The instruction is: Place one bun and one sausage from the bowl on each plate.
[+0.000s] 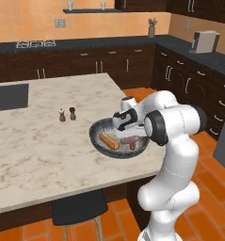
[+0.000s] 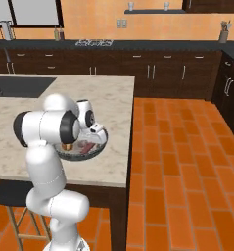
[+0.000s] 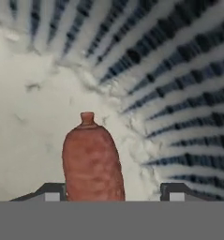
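At the centre of the left base view, the bowl point(image 1: 99, 136) sits on the marble worktop point(image 1: 34, 150), holding a bun point(image 1: 109, 141) and sausages. The claw point(image 3: 112, 192) stands partly open, straddling a sausage point(image 3: 92, 164); whether it grips, I cannot tell.

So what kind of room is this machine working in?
A home-style kitchen, computer-rendered. A marble-topped island holds a bowl of sausages and a bun, dark cabinets line the walls, and a sink is set in the island top.
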